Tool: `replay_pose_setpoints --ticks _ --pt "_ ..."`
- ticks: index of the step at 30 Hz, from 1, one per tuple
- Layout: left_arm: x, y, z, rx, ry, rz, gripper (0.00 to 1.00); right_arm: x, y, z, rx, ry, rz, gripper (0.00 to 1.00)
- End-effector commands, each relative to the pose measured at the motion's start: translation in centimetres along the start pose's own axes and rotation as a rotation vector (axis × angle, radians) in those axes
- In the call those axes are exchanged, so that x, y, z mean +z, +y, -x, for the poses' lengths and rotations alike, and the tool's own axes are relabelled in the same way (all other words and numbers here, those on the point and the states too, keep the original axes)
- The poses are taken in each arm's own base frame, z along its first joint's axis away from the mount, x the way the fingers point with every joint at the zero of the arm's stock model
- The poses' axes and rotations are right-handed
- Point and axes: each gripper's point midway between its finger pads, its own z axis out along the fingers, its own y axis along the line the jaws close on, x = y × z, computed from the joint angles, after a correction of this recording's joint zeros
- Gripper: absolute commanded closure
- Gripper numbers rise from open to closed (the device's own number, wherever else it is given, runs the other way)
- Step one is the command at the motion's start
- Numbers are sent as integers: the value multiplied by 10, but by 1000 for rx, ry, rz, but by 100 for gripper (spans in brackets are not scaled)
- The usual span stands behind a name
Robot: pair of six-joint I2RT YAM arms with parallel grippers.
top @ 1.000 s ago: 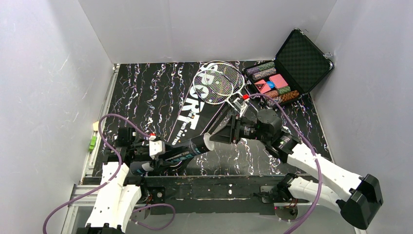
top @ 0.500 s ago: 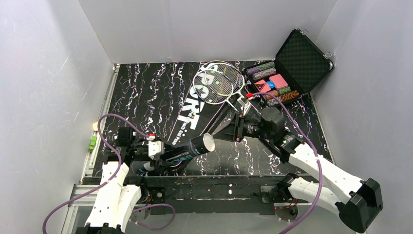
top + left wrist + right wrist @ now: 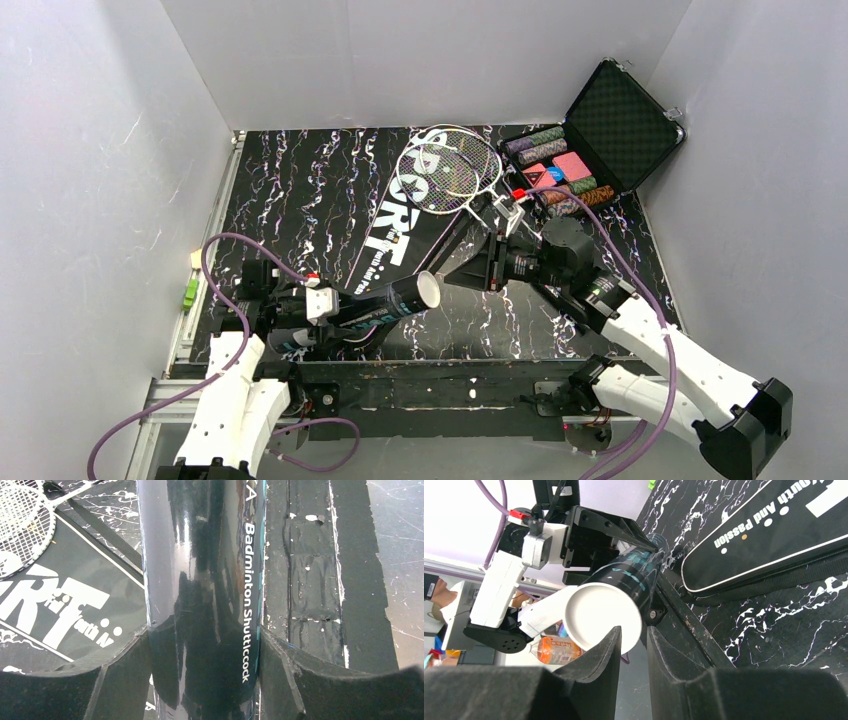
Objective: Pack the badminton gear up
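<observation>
The left fingers (image 3: 117,682) are clamped on the tube (image 3: 200,580), 1 on each side of its lower body, and hold it off the surface (image 3: 300,180). The tube's long axis runs straight out ahead of them, and its white cap (image 3: 430,291) is at the far end. That end faces the right fingers (image 3: 596,667), which sit just beyond it and almost in line with the axis.

In the right wrist view the cap (image 3: 601,615) lies just ahead of the fingertips, offset to one side of the gap and partly behind 1 finger. These fingers are narrow, with only a slim slot between them and the cap's lower edge seen in it. Whether a tip touches the cap cannot be told.

The right arm is the nearer one to the cap, so any push on it, or a handover, probably turns on bringing the slot onto the tube's axis.

The bag (image 3: 400,225) lies flat beyond both sets of fingers, with the 2 rackets (image 3: 450,168) overlapping at its wide end. The right arm hides their handles. No shuttlecocks show, and whether any are inside the tube cannot be seen. The case (image 3: 620,120) stands open, well beyond the right fingers.
</observation>
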Motion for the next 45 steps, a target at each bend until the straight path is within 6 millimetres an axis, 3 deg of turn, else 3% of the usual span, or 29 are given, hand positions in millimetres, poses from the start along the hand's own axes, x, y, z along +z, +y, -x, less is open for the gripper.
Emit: replay_pose_setpoints --ticks 1,10,19,28,29,30,32,34,39,45 --pt "0 7 8 50 -19 15 98 -5 23 14 -62 -29 46 67" --pt "0 10 15 54 -42 25 98 30 31 -1 -64 56 82 67" --pt "-1 4 29 72 -93 11 97 42 30 0 -55 67 89 67" --pt "-1 6 30 76 -97 3 97 61 32 -4 -44 108 106 67" --pt "-1 8 30 73 -91 8 97 60 32 -2 -48 101 97 66" --pt "-1 12 27 49 -77 21 97 57 29 2 -57 81 69 58" --pt "-2 30 20 -9 -36 85 97 45 23 19 -86 25 5 34" --pt "-5 55 11 -61 15 195 95 25 14 37 -98 -30 -67 27" --pt "-28 122 -11 -169 166 479 88 -28 -8 76 -129 -167 -241 20" --pt "-70 188 -57 -334 409 703 89 -49 -42 73 -69 -151 -391 17"
